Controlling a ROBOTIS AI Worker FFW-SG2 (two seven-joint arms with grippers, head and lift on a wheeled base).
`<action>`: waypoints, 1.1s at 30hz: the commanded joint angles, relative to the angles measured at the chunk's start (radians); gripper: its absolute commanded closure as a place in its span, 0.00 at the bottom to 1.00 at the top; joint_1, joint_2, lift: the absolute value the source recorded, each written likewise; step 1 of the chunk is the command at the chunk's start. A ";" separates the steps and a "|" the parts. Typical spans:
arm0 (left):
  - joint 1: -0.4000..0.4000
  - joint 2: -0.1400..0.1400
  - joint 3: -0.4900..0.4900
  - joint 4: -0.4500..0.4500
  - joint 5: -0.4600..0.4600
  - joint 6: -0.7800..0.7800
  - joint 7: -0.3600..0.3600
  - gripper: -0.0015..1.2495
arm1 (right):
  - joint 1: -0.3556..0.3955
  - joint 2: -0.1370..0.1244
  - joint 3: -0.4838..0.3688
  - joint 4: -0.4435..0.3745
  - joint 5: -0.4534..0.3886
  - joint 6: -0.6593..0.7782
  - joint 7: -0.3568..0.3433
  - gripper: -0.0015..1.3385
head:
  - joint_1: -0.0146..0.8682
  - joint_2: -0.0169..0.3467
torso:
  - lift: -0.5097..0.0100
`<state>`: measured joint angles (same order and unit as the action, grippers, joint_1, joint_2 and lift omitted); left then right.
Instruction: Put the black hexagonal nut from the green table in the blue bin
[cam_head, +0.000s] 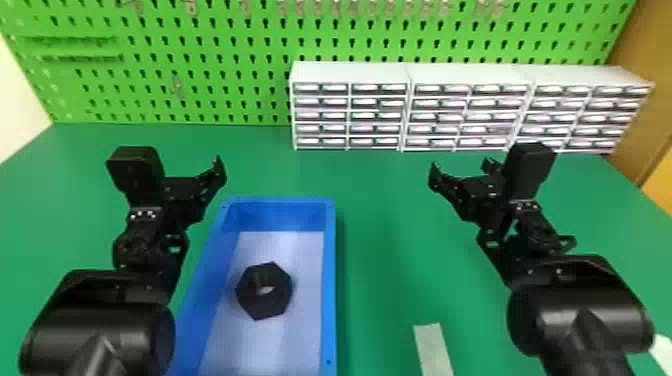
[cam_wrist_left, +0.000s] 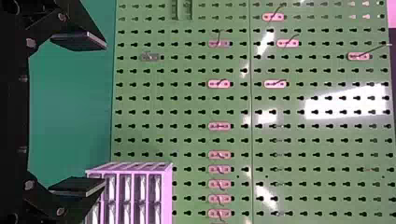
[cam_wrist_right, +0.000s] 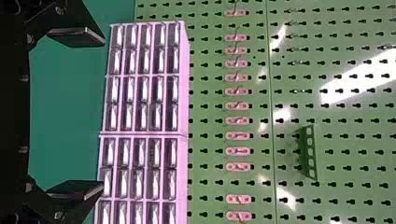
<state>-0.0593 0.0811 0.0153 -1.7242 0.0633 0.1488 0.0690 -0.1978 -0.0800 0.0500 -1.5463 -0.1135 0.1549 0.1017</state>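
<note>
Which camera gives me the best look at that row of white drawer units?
The head view: it takes in nearly the whole row of drawer units, upright, fronts visible. The right wrist view shows part of it, sideways; the left wrist view, a smaller part, cut off.

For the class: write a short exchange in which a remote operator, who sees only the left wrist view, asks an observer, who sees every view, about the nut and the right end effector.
Operator: My left wrist view gives me only the pegboard side. Where is the black hexagonal nut?
Observer: It lies inside the blue bin.
Operator: And the right end effector, is it holding anything?
Observer: No, it is open, with nothing in its grasp.
</note>
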 joint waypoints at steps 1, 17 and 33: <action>-0.001 0.000 0.000 0.000 0.000 0.000 0.000 0.19 | 0.000 -0.001 0.001 0.000 0.000 -0.001 0.000 0.16 | 0.79 0.19 | 0.80; 0.001 0.000 -0.002 0.000 -0.002 0.000 0.000 0.19 | 0.001 -0.001 -0.001 0.000 0.000 -0.001 0.000 0.16 | 0.79 0.19 | 0.80; 0.001 0.000 -0.002 0.000 -0.002 0.000 0.000 0.19 | 0.001 0.000 -0.002 0.002 -0.002 -0.001 0.000 0.16 | 0.79 0.19 | 0.80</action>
<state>-0.0577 0.0811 0.0138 -1.7242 0.0620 0.1488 0.0690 -0.1963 -0.0798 0.0482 -1.5452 -0.1149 0.1547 0.1012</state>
